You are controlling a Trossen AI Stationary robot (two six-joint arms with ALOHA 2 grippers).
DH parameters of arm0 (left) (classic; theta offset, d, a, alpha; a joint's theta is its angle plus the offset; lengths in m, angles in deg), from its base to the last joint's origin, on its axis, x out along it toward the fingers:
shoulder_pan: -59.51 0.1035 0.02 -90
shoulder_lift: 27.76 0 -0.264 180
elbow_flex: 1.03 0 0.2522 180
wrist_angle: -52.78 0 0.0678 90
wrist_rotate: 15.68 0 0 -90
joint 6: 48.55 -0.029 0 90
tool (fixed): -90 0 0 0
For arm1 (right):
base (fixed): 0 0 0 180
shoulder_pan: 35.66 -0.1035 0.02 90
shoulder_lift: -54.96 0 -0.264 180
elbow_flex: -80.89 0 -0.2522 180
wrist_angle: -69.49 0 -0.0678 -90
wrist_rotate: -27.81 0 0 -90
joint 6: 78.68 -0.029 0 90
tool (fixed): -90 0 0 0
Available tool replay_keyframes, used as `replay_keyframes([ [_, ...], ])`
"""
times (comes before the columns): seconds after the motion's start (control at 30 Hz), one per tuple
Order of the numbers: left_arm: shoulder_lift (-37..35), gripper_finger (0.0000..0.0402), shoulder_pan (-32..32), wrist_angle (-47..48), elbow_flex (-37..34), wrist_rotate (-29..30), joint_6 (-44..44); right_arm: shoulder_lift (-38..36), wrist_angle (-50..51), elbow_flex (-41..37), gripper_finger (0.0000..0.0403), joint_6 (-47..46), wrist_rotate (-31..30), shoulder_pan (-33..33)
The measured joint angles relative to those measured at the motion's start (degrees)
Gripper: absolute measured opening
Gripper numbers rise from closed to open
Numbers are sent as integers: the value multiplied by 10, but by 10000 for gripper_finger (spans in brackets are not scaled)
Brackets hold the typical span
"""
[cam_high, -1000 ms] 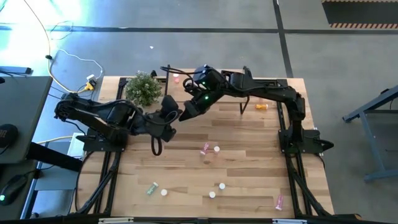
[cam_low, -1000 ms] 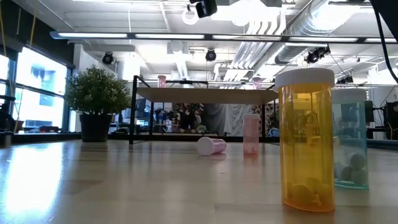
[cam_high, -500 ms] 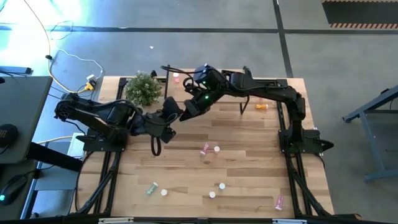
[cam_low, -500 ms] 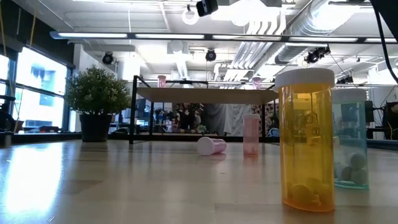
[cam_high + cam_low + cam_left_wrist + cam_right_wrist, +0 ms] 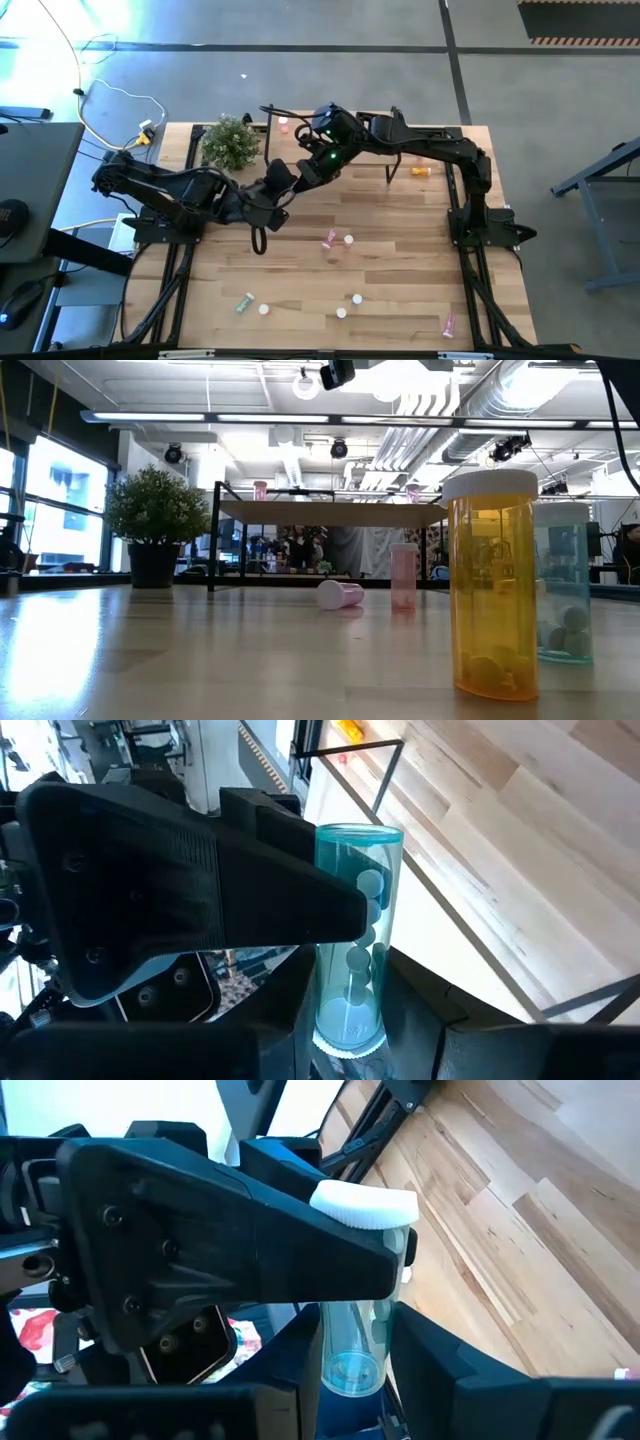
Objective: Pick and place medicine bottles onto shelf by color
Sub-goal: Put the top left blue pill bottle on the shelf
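Note:
A clear teal medicine bottle [image 5: 358,945] with white pills and a white cap is held in the air between my two grippers, which meet above the table just near of the shelf's left end [image 5: 275,140]. My left gripper [image 5: 281,185] is at its cap end. My right gripper [image 5: 301,177] is at its base end [image 5: 352,1365]. The light-wood shelf [image 5: 330,513] on black legs carries a pink bottle [image 5: 283,125]. An orange bottle [image 5: 420,171] lies at the shelf's right part. Other bottles stand or lie on the table nearer me. My left gripper has the bottle's cap end [image 5: 350,1038] between its two fingers; one finger [image 5: 300,1260] lies against the wall just under the cap. The bottle is clear of the table. My right gripper has the bottle's base end [image 5: 352,1370] between its two fingers; one finger [image 5: 250,890] lies against the wall of the base half. It comes from the table's right, facing my left gripper. The bottle bridges both grippers.
A potted plant [image 5: 230,142] stands at the table's far left. A pink bottle [image 5: 329,238], a green one [image 5: 245,300] and another pink one [image 5: 448,322] lie on the table. An orange bottle [image 5: 490,590] and a teal one [image 5: 565,600] stand right before the low camera.
My left gripper has gone a little toward the table's right edge, closing in on my right gripper, which has kept still.

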Motion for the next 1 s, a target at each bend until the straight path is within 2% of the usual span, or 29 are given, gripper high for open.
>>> replay_keyframes([
  [0.2,0,93,0,-2,0,-9,21,0,7,0,89,2,2,0],
  [0.43,0,166,0,-7,0,-2,67,0,8,0,88,2,0,-1],
  [0.57,0,211,0,-7,0,24,92,1,14,0,88,5,-4,-1],
  [0.67,0,231,-4,-4,0,29,104,1,22,0,88,6,-13,-1],
  [0.9,-6,236,-25,-1,0,22,149,1,30,0,88,16,-26,-1],
  [1.0,-9,233,-31,-3,0,23,180,1,47,0,88,27,-54,5],
])
